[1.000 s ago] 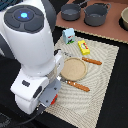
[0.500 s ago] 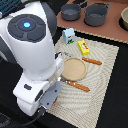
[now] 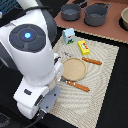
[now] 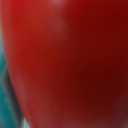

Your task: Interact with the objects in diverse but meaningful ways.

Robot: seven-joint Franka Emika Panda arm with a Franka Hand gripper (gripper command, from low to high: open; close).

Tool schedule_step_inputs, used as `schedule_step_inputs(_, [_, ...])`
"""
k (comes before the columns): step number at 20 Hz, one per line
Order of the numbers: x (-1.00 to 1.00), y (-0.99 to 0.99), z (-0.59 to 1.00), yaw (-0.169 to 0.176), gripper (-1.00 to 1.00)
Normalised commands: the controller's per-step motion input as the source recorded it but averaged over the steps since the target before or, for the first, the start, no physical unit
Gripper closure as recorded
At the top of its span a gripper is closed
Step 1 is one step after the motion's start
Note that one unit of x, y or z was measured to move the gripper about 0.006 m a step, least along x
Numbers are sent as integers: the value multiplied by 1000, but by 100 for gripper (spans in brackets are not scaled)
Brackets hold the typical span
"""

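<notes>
Beige placemat [image 3: 107,70] carries plate [image 3: 74,69], carton [image 3: 69,35], packet [image 3: 85,48]; tomato [image 4: 70,64] hides end effector's state.

Two grey pots [image 3: 85,12] at the back — wooden plate [image 3: 74,68], perhaps, on the striped mat [image 3: 102,80].

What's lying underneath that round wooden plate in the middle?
The wooden plate sits on a striped woven placemat. Whether anything else lies beneath is hidden. The robot arm covers the mat's near corner.
</notes>
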Motion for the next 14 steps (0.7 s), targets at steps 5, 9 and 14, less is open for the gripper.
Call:
schedule_step_inputs(5, [-704,422,502,13,100])
schedule_step_inputs(9, [-1000,554,314,0,100])
schedule_step_inputs(14, [-1000,504,94,0,100])
